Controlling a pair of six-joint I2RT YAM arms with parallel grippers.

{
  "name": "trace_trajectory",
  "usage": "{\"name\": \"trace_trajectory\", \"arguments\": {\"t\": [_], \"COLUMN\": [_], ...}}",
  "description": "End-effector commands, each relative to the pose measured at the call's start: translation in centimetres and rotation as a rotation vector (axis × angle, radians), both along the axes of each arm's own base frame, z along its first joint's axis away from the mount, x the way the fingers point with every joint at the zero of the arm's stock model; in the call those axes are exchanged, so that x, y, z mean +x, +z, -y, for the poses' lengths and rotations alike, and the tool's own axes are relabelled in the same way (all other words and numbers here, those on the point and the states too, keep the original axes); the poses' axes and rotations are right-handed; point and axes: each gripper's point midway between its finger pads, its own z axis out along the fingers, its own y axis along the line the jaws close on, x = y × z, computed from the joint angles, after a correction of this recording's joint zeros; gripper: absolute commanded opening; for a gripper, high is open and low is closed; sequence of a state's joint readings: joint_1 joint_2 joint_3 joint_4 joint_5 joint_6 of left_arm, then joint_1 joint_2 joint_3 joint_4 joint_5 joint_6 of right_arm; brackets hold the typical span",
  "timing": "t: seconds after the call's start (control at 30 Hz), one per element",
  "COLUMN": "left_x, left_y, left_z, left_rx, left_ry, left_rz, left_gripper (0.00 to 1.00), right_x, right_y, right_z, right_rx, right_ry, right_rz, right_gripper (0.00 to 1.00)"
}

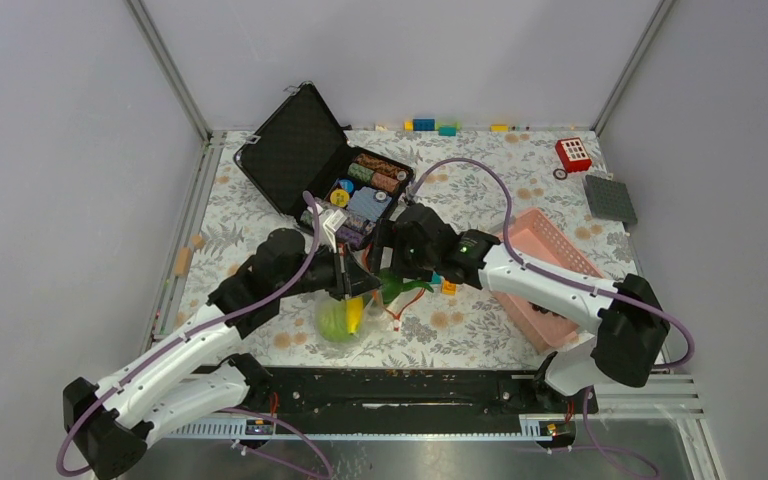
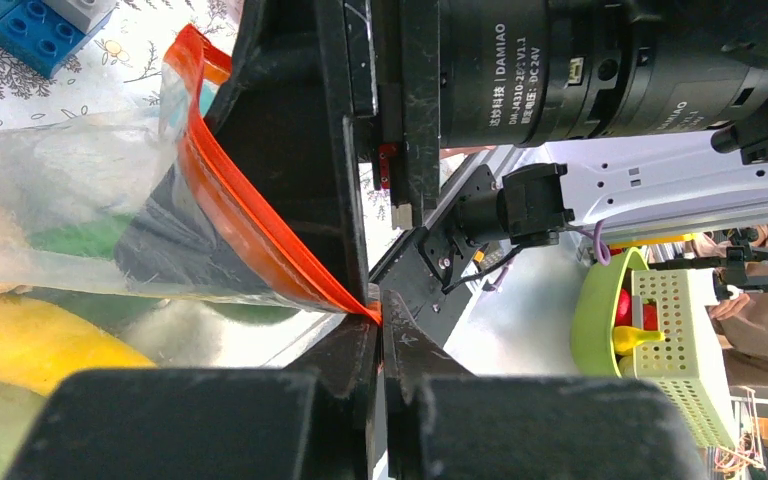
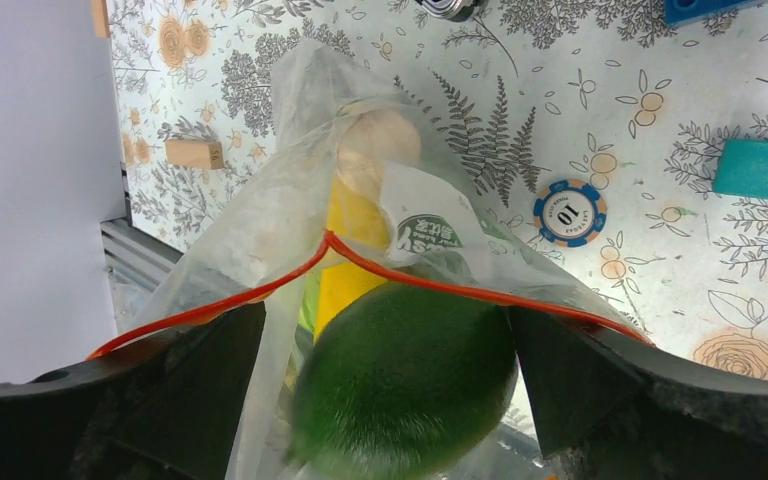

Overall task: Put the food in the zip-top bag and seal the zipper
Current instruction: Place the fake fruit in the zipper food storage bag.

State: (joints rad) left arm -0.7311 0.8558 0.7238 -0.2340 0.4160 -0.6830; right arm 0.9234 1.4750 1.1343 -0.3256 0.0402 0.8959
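In clear bag (image 3: 290,130), dark-green food (image 3: 405,385)

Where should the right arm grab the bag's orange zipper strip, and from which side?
Probably the zipper strip at its free end, away from the corner the left gripper pinches. Come from above, fingers straddling both lips: the strip is thin and the mouth gapes upward. The dark green piece sits in that mouth, so clear it first.
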Motion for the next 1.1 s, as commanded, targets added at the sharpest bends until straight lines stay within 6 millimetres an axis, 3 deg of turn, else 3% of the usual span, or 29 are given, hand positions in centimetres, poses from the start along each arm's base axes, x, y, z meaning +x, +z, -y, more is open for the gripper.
{"name": "trace_trajectory", "arguments": {"t": [0.0, 0.37, 0.5, 0.77, 0.9, 1.07], "left_x": [-0.4, 0.2, 0.4, 1.0, 1.2, 1.3], "left_y": [2.9, 2.7, 2.5, 2.8, 2.8, 2.5], "left_z": [0.5, 0.5, 0.3, -0.1, 0.0, 0.1], "left_rx": [-0.097, -0.095, -0.08, -0.06, -0.061, -0.06], "left_ry": [-0.032, -0.006, 0.011, 0.042, 0.043, 0.041], "left_rz": [0.07, 0.073, 0.078, 0.103, 0.108, 0.121], "left_gripper": [0.0, 0.0, 0.0, 0.0, 0.0, 0.0], "right_x": [0.3, -0.3, 0.0, 0.1, 0.0, -0.2], "right_y": [1.6, 4.1, 5.0, 5.6, 4.8, 2.7], "right_z": [-0.2, 2.2, 4.4, 13.8, 19.1, 28.4], "right_rx": [-0.012, -0.035, -0.1, -0.302, -0.347, -0.492], "right_ry": [-0.033, -0.022, -0.039, -0.246, -0.365, -0.628], "right_rz": [0.041, 0.149, 0.216, 0.336, 0.283, 0.195], "right_gripper": [1.0, 1.0, 1.0, 1.0, 1.0, 1.0]}}
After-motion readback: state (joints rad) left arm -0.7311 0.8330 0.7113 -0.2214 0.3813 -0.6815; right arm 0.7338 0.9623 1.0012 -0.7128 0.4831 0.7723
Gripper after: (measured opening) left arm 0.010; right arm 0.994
